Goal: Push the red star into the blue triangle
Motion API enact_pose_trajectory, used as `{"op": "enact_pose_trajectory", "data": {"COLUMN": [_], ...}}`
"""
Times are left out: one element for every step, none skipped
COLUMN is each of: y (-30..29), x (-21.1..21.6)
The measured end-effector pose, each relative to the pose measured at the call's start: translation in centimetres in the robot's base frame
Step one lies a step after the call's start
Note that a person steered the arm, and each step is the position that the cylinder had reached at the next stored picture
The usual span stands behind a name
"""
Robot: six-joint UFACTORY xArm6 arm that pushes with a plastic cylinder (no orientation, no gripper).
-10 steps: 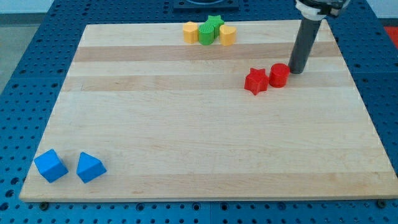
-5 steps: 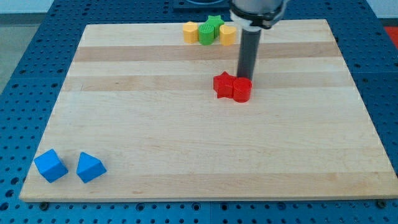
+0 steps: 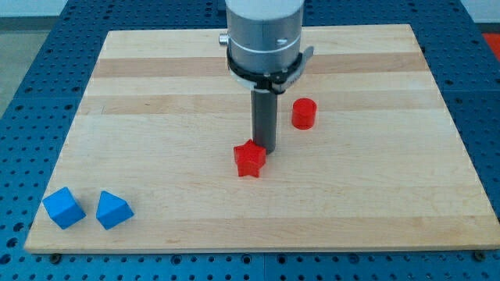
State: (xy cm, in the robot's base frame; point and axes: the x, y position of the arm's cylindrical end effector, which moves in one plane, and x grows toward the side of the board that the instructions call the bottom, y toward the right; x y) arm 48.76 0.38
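Two blue blocks are seen nearest, at the board's bottom-left corner: a blue cube (image 3: 63,208) and, just beside it on the view's right, the blue triangle (image 3: 113,210). Two red blocks are counted farther up. The red star (image 3: 249,159) lies near the board's middle, well apart from the blue triangle. My tip (image 3: 265,147) is set against the star's upper right; no jaws are carried, so nothing is held. A red cylinder (image 3: 304,113) stands apart, beyond the tip toward the view's upper right.
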Motion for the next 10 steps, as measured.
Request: {"op": "enact_pose_trajectory", "data": {"y": [-0.1,-2.3,-5.5,-7.7,-7.9,-10.2,-14.1,-17.1,-17.7,-17.3], "x": [2.0,3.4,5.2,7.8,9.3,9.5,9.5,9.7,10.3,10.3]}}
